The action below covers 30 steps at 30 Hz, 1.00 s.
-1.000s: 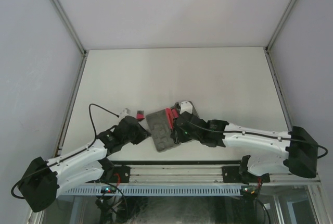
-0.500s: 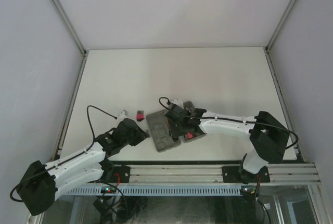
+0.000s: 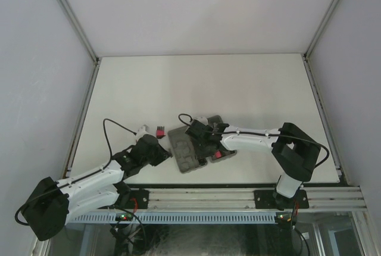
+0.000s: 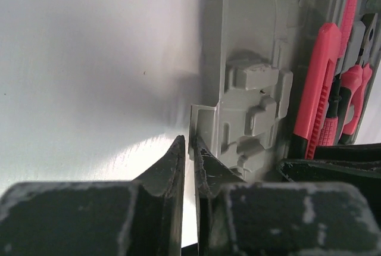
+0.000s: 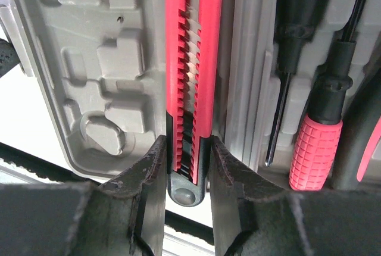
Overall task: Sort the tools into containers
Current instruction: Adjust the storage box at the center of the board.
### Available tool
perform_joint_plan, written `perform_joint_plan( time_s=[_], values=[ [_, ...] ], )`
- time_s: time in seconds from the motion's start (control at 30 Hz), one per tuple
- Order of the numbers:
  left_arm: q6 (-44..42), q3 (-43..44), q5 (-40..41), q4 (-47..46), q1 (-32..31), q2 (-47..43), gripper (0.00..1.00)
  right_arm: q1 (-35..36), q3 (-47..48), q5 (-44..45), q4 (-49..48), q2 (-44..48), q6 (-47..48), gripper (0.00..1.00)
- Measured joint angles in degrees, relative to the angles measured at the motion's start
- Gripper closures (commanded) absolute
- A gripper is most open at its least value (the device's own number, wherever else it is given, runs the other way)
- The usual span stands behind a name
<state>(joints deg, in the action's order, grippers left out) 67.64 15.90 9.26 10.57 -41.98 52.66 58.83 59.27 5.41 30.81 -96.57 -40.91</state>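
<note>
White table [image 3: 238, 83], grey case [image 3: 183, 149] holding screwdriver [image 5: 315, 143], pliers [image 4: 357, 86], red cutter [image 5: 187, 59]

No text, label, brand, number or sign can be read in any view. The moulded relief inside the grey tool case [image 5: 113, 59] and the red knife [image 5: 193, 59] at its 3 o'clock show no legible marking.

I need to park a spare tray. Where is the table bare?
Bare: the far half of the table behind the case, and the right side behind the right arm. Crowded: near middle, where the left gripper pinches the case edge, the right gripper clamps the knife, the comb alongside.
</note>
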Motion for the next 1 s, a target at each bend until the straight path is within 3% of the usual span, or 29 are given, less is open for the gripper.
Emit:
perform_joint_plan(
  time_s=[0.2,0.8,1.0],
  values=[
    [-0.3,0.0,-0.2,-0.4,0.0,0.1,0.93,-0.2,1.4,-0.2,0.4,-1.7,0.2,0.86],
    [-0.8,0.0,-0.4,-0.9,0.0,0.6,0.95,0.2,2.1,0.7,1.8,-1.8,0.2,0.59],
    [-0.8,0.0,-0.4,-0.9,0.0,0.6,0.95,0.8,2.7,1.2,2.1,-1.8,0.3,0.56]
  ],
)
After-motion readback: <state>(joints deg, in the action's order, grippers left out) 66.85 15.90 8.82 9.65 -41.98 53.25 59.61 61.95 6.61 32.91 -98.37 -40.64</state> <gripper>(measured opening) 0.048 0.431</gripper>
